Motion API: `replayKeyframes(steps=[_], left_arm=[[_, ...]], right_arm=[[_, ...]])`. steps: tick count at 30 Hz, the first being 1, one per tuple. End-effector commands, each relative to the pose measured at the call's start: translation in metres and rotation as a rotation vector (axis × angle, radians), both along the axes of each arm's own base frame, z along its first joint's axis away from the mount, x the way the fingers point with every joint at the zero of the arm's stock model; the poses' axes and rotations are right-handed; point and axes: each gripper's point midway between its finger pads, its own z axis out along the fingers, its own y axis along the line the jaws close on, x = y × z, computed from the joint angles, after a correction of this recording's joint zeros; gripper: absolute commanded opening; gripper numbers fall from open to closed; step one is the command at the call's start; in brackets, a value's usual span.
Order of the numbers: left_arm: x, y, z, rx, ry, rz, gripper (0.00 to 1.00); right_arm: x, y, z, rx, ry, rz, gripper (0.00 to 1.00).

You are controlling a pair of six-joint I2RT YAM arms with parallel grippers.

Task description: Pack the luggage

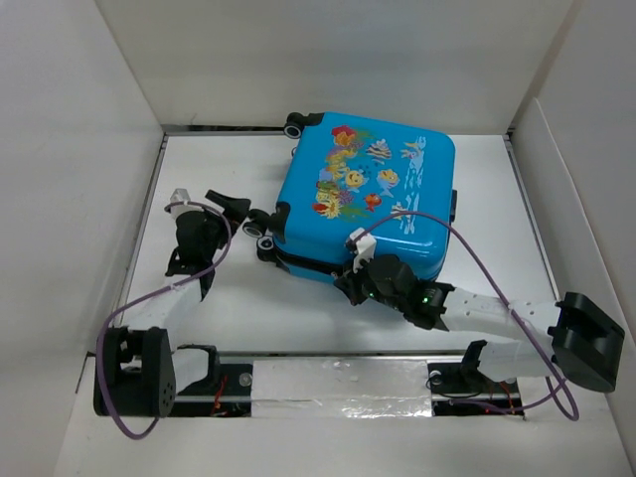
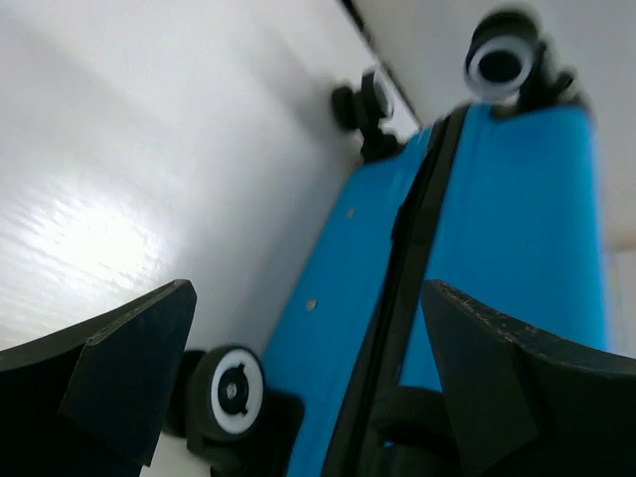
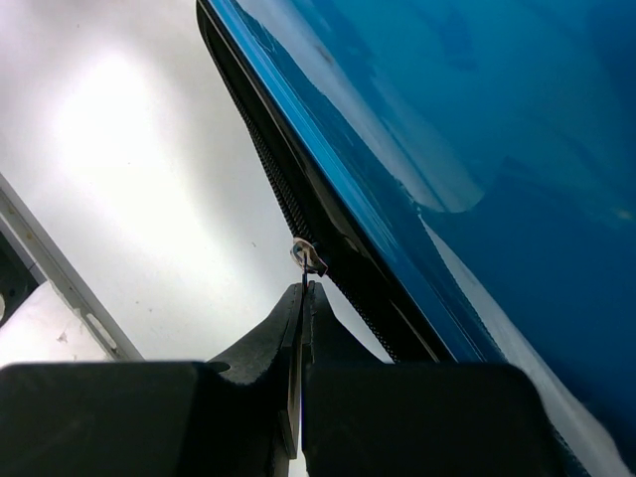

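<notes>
Logged left end effector (image 1: 243, 213) on left half of counter (image 1: 248, 308), just beside wheeled end of luggage (image 1: 368, 189). Fingers (image 2: 119, 378) spread wide apart, nothing held between them. Contact with the case: cannot tell from overhead view. White wall (image 1: 70, 199) close along left side of counter.

In left wrist view, looked along the wheeled end of the case: one black-and-white wheel (image 2: 231, 391) low down between the fingers, and another (image 2: 502, 62) at top of frame. Dark seam (image 2: 397, 278) running between the two blue shells.

Luggage found from middle to right of counter, toward far wall. Lying flat, fish-and-coral print facing up, turned slightly askew. Wheels on left side, one at far-left corner and one at near-left corner. Both shells lying together, lid down. How far the zip is run round: cannot tell.

Right end effector (image 1: 354, 280) set against near edge of luggage, a little left of its middle. White arm link (image 1: 487, 313) trailing off toward near right. In right wrist view, fingertips (image 3: 268, 338) pressed together and clamped on a small metal zipper pull (image 3: 307, 256). Pull sitting at edge of dark zipper track (image 3: 283, 209), directly under the blue shell. Bright bare counter to left of the track in that view.
</notes>
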Motion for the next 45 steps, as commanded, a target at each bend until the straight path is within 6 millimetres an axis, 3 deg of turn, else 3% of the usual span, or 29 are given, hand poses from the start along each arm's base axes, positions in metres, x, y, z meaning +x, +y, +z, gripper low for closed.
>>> replayKeyframes(steps=[1,4,10,13,15,16,17,20,21,22,24,25,27,28,29,32,33,36,38,45], left_arm=[[-0.003,-0.041,0.022,-0.067,-0.094,-0.210,0.98],[-0.010,-0.060,0.030,-0.107,-0.152,-0.278,0.97],[-0.019,-0.076,0.051,-0.187,-0.261,-0.334,0.97],[-0.027,-0.097,0.054,-0.215,-0.276,-0.402,0.92],[-0.034,-0.113,0.052,-0.223,-0.271,-0.446,0.84],[-0.036,-0.117,0.052,-0.227,-0.276,-0.457,0.73],[-0.039,-0.121,0.052,-0.240,-0.277,-0.465,0.41],[-0.046,-0.128,0.057,-0.264,-0.293,-0.495,0.06],[-0.048,-0.133,0.058,-0.272,-0.293,-0.508,0.02],[-0.052,-0.137,0.061,-0.284,-0.305,-0.521,0.00],[-0.055,-0.143,0.066,-0.301,-0.312,-0.537,0.00],[-0.058,-0.149,0.070,-0.309,-0.317,-0.553,0.00],[-0.062,-0.155,0.072,-0.311,-0.318,-0.570,0.00],[-0.059,-0.156,0.078,-0.305,-0.325,-0.576,0.00],[-0.059,-0.157,0.079,-0.302,-0.323,-0.580,0.00],[-0.062,-0.165,0.083,-0.315,-0.324,-0.620,0.00],[-0.063,-0.165,0.085,-0.318,-0.325,-0.625,0.00],[-0.068,-0.176,0.093,-0.337,-0.333,-0.676,0.00],[-0.068,-0.180,0.096,-0.318,-0.320,-0.699,0.00],[-0.074,-0.181,0.093,-0.274,-0.260,-0.723,0.00]], right_arm=[[0.005,0.011,0.036,0.143,-0.035,0.016,0.00],[0.009,0.006,0.033,0.150,-0.030,0.013,0.00],[0.026,-0.014,0.030,0.131,-0.033,-0.030,0.00],[0.037,-0.028,0.036,0.138,-0.051,-0.064,0.00],[0.039,-0.032,0.040,0.138,-0.060,-0.071,0.00],[0.038,-0.031,0.042,0.146,-0.055,-0.056,0.00],[0.039,-0.031,0.044,0.146,-0.057,-0.057,0.00],[0.026,-0.012,0.039,0.125,-0.035,-0.005,0.00],[0.022,-0.003,0.043,0.130,-0.035,0.016,0.00],[0.017,0.008,0.033,0.114,-0.009,0.036,0.00],[-0.002,0.034,0.033,0.117,-0.001,0.111,0.00],[-0.005,0.048,0.043,0.134,-0.010,0.134,0.00],[-0.021,0.072,0.032,0.097,0.010,0.197,0.00],[-0.022,0.084,0.044,0.111,-0.008,0.216,0.00],[-0.025,0.091,0.037,0.091,0.003,0.228,0.00],[-0.031,0.110,0.050,0.114,-0.012,0.261,0.00],[-0.035,0.116,0.046,0.107,-0.009,0.274,0.00],[-0.028,0.132,0.051,0.128,-0.031,0.279,0.00],[-0.024,0.140,0.039,0.088,-0.035,0.286,0.00],[0.025,0.139,0.077,0.151,-0.221,0.067,0.00]])
